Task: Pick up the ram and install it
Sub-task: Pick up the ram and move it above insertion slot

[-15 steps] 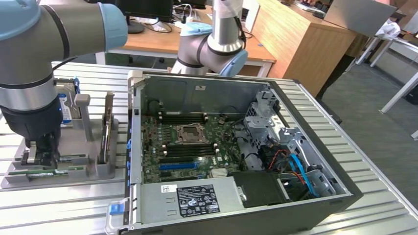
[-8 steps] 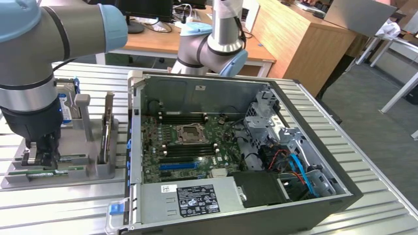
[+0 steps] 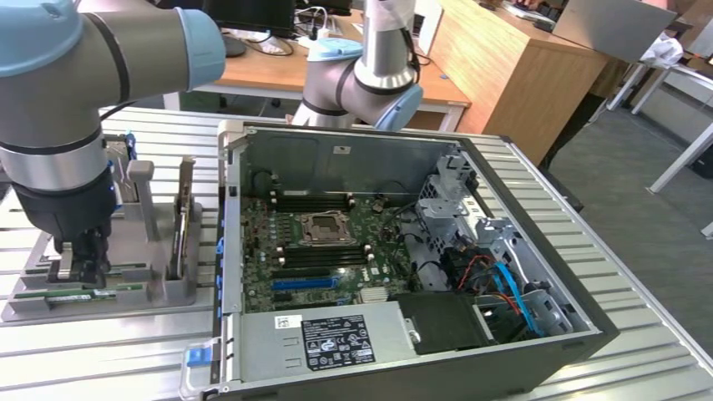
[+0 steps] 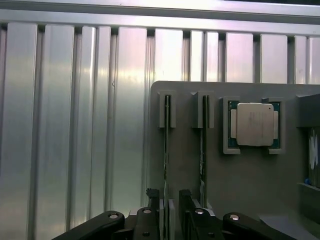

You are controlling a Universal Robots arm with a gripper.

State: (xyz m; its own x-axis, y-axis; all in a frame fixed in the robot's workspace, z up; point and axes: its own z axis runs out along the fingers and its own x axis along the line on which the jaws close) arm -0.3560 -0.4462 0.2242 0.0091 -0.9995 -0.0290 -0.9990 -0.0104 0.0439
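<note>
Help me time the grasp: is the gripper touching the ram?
Cannot tell. In the wrist view the open gripper straddles the ram; one finger stands clear of it, the other sits too close to judge.

Robot arm (image 3: 67, 125): one
End effector (image 4: 168, 195): one, with two fingers (image 4: 153, 201)
Ram (image 4: 166, 140): two sticks, each on edge in its own slot of the holder; the second stick (image 4: 203, 140) is just beside the first
Grey holder (image 4: 250, 180): one
Processor chip (image 4: 255, 124): one, in the holder's square recess
Computer case (image 3: 535, 355): one, lid off, on the exterior view's right
Motherboard (image 3: 379, 259): one
Processor socket (image 3: 326, 225): one
Blue slot (image 3: 303, 283): one
Power supply (image 3: 323, 334): one
Worktop (image 3: 112, 359): one
</note>
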